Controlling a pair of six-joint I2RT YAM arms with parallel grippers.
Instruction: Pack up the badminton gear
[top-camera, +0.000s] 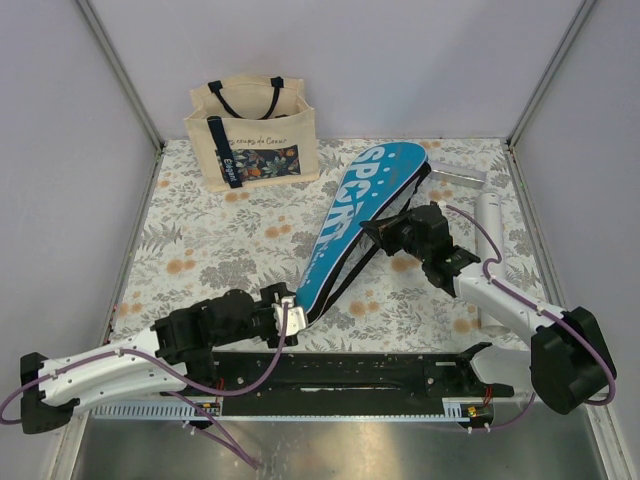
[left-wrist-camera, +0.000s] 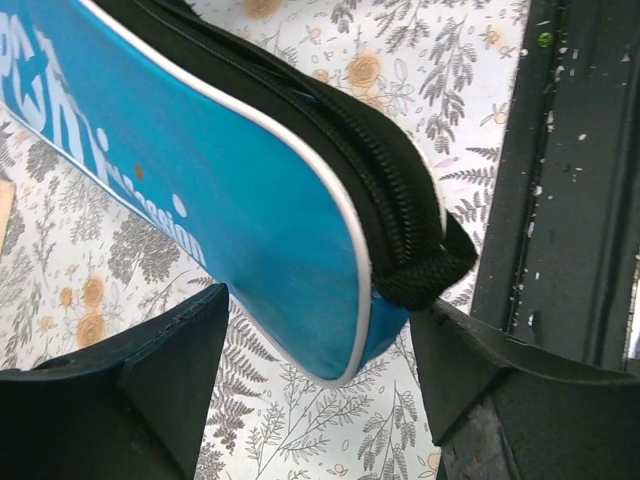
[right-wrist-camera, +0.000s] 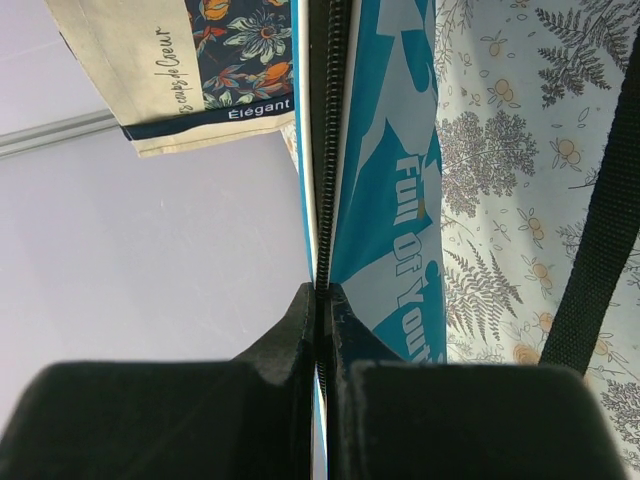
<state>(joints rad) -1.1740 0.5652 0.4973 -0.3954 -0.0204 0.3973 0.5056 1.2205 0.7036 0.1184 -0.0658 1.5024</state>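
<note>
blue case: racket-shaped, bright blue with white "sport" lettering, white piping along the rim and a black zip band round the edge; a black strap runs beside it. it lies slantwise across the middle of the table, broad head towards 1 o'clock, narrow handle end towards 7 o'clock. right gripper, at the case's 3 o'clock edge, is clenched on the zip band, fingers pressed together over the teeth. left gripper is released, fingers spread to either side of the case's narrow end. white tube lies at 3 o'clock near the side wall, apart from the case. surface: a table cloth printed with grey ferns and orange blossoms. a beige tote with dark handles stands upright at 11 o'clock. plain pale walls with metal rails enclose the table on three sides.
</note>
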